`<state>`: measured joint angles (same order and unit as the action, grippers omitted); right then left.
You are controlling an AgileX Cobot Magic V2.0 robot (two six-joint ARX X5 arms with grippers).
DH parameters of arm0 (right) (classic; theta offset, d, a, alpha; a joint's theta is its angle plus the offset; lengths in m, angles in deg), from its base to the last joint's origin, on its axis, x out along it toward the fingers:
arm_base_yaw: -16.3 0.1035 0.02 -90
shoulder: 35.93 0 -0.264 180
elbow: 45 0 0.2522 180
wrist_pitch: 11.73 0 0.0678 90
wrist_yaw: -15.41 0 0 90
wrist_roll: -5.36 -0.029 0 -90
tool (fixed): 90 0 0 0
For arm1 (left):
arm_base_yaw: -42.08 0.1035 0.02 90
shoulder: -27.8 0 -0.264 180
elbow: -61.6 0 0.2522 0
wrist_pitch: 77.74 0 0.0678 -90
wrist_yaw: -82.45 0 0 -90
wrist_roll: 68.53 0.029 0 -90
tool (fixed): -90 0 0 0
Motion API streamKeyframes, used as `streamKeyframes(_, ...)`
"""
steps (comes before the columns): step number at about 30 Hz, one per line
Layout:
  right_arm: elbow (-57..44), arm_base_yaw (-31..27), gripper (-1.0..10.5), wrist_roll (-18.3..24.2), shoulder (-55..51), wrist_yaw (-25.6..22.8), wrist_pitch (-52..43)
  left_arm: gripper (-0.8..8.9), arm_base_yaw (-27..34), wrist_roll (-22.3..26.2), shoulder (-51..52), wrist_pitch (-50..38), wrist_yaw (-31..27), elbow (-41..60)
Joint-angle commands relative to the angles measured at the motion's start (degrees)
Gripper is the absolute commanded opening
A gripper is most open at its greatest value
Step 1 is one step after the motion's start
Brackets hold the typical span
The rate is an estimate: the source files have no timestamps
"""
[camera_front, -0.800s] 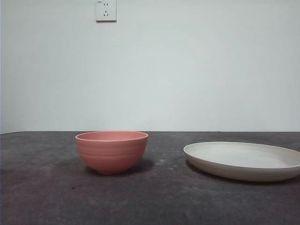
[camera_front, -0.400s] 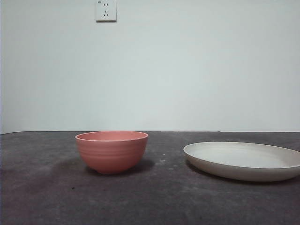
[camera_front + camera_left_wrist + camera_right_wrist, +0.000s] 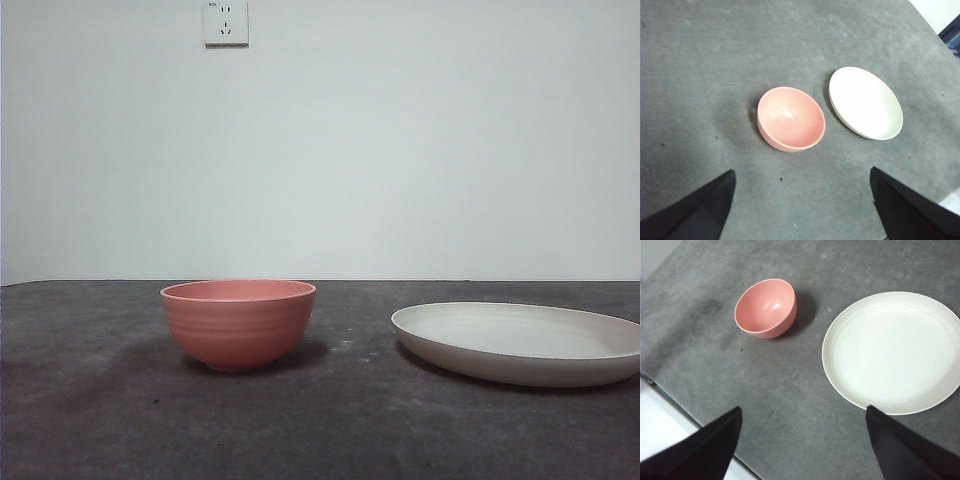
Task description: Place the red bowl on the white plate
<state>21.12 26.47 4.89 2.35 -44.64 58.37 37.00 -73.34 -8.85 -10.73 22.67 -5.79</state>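
The red bowl (image 3: 239, 322) stands upright and empty on the dark table, left of centre in the front view; it also shows in the left wrist view (image 3: 791, 119) and the right wrist view (image 3: 766, 308). The white plate (image 3: 520, 342) lies flat to its right, a gap between them, also seen as plate (image 3: 865, 102) and plate (image 3: 894, 351). My left gripper (image 3: 800, 200) hangs high above the table, open and empty, short of the bowl. My right gripper (image 3: 802, 440) is likewise high, open and empty, near the plate's edge. Neither arm shows in the front view.
The dark grey table (image 3: 320, 430) carries only the bowl and the plate. A white wall with a socket (image 3: 226, 22) stands behind. The table's edge (image 3: 670, 400) shows in the right wrist view, with a pale floor beyond it.
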Motion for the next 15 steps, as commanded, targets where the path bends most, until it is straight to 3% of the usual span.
streamKeyframes(1, 1.01, 0.22, 4.0, -0.39, 0.22, 0.02, -0.35, 4.34, -0.85, -0.66, -2.43, -0.52, 0.04, -2.69)
streamKeyframes(10, 1.01, 0.22, 4.0, -0.39, 0.22, 0.02, -0.33, 4.32, -7.34, -0.81, -15.74, -0.57, -5.51, -10.99)
streamKeyframes(15, 1.01, 0.22, 4.0, -0.39, 0.22, 0.0, -0.35, 4.32, -13.14, -0.81, -24.28, -2.56, -11.41, -13.44)
